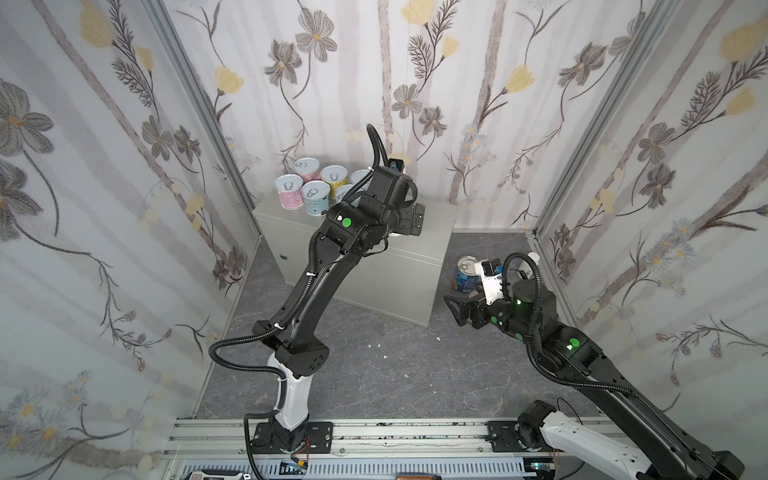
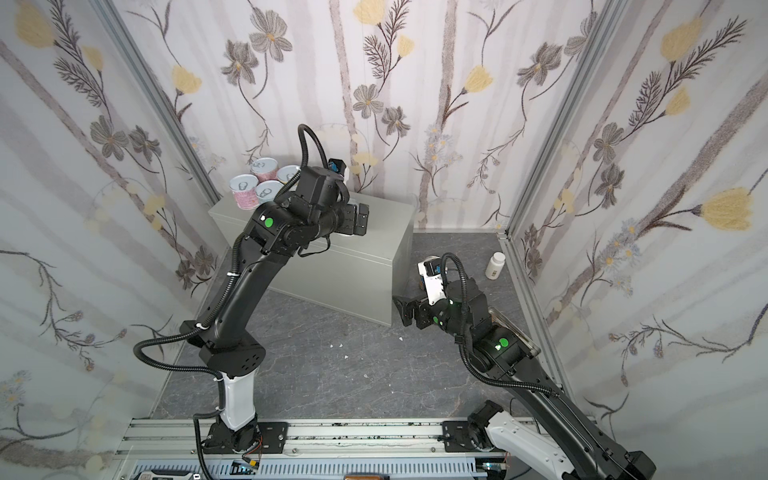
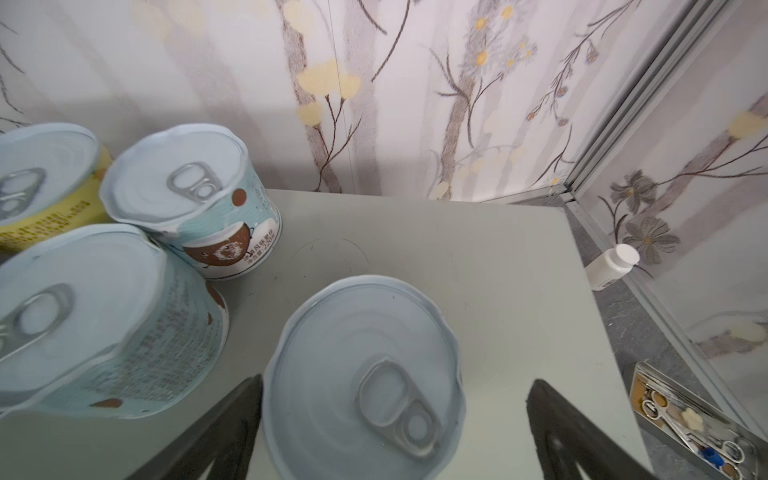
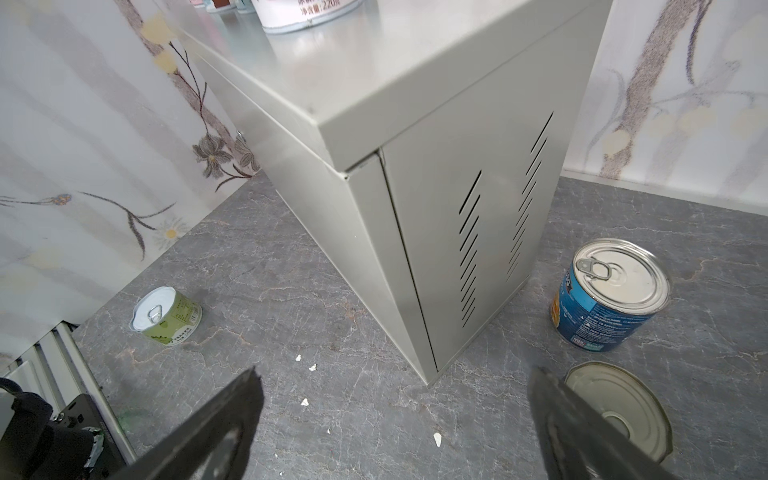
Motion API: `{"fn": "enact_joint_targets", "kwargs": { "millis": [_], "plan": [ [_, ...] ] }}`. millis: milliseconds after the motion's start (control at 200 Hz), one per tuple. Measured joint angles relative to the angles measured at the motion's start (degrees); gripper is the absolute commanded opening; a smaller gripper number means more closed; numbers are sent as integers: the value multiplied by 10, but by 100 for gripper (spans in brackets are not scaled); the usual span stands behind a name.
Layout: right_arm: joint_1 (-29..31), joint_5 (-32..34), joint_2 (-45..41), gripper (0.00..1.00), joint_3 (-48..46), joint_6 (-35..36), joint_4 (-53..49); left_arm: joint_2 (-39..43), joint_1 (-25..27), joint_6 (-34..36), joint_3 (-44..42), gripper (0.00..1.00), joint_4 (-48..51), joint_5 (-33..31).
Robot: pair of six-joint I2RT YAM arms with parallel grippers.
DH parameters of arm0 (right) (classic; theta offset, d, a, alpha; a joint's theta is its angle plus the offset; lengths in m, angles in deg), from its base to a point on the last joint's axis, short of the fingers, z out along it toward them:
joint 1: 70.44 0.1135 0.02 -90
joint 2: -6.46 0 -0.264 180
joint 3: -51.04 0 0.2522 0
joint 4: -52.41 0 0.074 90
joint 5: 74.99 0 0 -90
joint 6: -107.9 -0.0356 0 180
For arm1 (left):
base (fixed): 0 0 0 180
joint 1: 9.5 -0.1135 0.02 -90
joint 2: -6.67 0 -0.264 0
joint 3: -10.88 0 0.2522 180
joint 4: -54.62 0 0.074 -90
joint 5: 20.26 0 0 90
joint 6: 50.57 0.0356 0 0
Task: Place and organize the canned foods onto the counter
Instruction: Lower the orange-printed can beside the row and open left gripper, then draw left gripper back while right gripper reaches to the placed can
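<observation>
Several pastel pull-tab cans [image 1: 309, 185] stand grouped at the back left of the grey counter [image 1: 428, 237]. My left gripper [image 3: 395, 380] hangs open over the counter [image 3: 478, 257], its fingers either side of one more pale-lidded can [image 3: 365, 374] that stands on the top. The right finger is well off that can. My right gripper [image 4: 395, 370] is open and empty high over the floor by the counter's corner [image 4: 432, 365]. A blue can [image 4: 611, 295] and a second silver-topped can [image 4: 615, 411] stand on the floor beside it. A green can [image 4: 166, 316] stands farther off.
A white pill bottle [image 2: 494, 266] stands on the dark marbled floor [image 1: 374, 374] by the right wall. A flat open tin [image 3: 690, 419] with small tools lies near it. White crumbs [image 4: 436, 438] dot the floor. Flowered walls close in three sides.
</observation>
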Motion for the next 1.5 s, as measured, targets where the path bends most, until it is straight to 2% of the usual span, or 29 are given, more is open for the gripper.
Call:
{"fn": "enact_joint_targets", "kwargs": {
  "millis": [160,270,370,525,660,889,1129,1499],
  "plan": [
    [5,4,13,100,42,2,-14,62,20,1,-8,100,-5,-7],
    [16,14,41,100,81,4,-18,134,30,2,-72,100,-24,-19],
    [31,24,79,100,127,10,-27,219,30,2,-202,100,-68,-38],
    [48,42,144,100,202,20,-37,391,30,0,-477,100,-174,-54],
    [49,51,199,100,258,28,-39,483,27,-4,-613,100,-245,-78],
    [51,57,288,100,353,34,-43,566,13,-20,-776,100,-311,-110],
    [53,56,375,100,438,39,-56,619,-15,-36,-901,100,-352,-109],
    [54,52,475,100,539,57,-69,640,-36,-79,-1052,100,-429,-41]
  ]
}}
